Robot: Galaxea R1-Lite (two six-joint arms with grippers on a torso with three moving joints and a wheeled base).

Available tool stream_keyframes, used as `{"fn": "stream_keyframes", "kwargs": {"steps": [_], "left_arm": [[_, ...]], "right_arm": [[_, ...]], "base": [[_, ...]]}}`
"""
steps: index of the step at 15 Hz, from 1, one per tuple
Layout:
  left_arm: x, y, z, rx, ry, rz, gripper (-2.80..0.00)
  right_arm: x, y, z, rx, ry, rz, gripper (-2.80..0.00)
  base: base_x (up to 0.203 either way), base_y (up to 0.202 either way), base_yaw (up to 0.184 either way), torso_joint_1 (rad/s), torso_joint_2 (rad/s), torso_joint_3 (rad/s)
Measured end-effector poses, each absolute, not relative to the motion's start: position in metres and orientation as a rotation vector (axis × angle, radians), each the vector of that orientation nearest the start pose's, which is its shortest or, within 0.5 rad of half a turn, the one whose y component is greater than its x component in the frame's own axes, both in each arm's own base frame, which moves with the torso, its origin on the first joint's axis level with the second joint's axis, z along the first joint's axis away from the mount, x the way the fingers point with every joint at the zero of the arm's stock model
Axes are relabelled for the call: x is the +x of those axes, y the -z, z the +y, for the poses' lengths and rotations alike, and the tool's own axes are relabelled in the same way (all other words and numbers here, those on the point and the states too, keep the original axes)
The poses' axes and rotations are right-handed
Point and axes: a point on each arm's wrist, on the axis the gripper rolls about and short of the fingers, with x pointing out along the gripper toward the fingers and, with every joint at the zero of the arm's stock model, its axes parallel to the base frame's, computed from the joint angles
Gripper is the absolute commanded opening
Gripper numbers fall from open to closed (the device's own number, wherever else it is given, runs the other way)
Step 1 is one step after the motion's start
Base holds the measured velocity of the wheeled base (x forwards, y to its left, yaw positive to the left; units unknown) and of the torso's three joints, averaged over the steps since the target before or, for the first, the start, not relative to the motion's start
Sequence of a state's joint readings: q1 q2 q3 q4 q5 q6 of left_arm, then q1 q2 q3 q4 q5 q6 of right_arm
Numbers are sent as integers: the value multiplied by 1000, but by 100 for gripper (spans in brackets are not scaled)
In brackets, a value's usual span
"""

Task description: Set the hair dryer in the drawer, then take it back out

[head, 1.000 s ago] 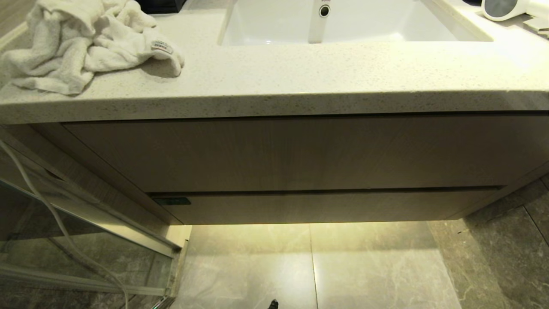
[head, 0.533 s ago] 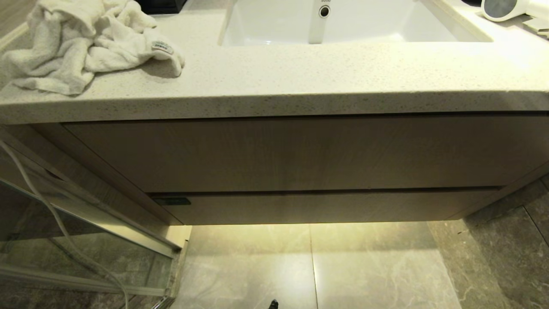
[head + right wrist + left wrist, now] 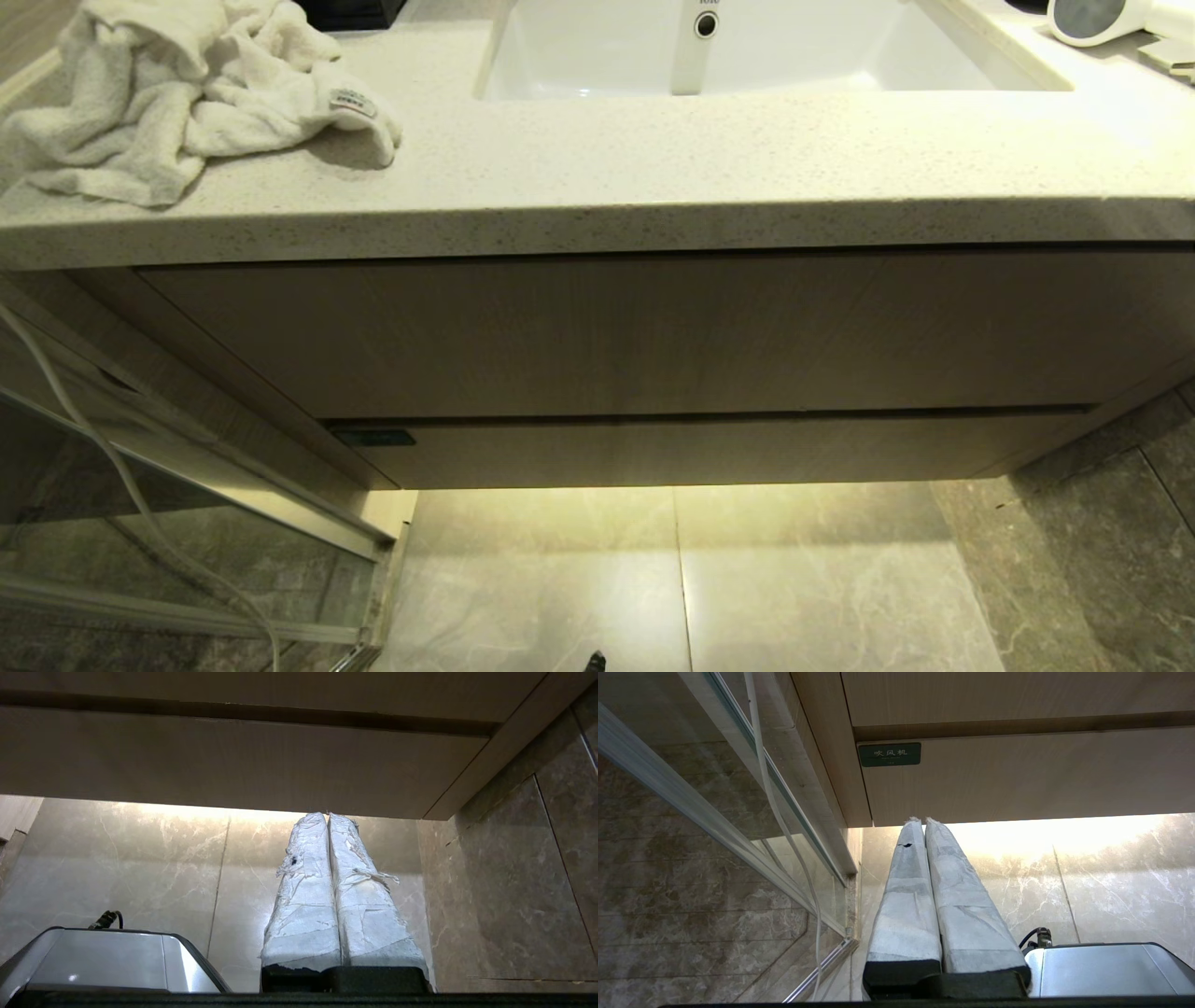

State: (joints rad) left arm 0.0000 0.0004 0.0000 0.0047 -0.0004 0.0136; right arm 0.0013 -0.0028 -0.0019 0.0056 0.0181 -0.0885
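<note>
Scene unchanged; drawer [image 3: 709, 450] shut.

The left gripper [image 3: 924, 820] wore white tape over two long tapering fingers on a black base. The right gripper [image 3: 327, 814] matched, its tape frayed. A silver-grey housing [image 3: 1106, 970] with a black cable sat between them.
</note>
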Motion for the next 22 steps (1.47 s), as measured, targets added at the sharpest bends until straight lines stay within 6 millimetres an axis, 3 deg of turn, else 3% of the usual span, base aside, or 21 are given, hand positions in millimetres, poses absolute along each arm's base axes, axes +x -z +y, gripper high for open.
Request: {"fn": "stream_keyframes", "kwargs": {"steps": [22], "left_arm": [[-23, -75, 0, 13, 0, 5, -280]], "right_arm": [[-23, -74, 0, -41, -9, 7, -280]], "base": [[0, 0, 0, 0, 0, 0]]}}
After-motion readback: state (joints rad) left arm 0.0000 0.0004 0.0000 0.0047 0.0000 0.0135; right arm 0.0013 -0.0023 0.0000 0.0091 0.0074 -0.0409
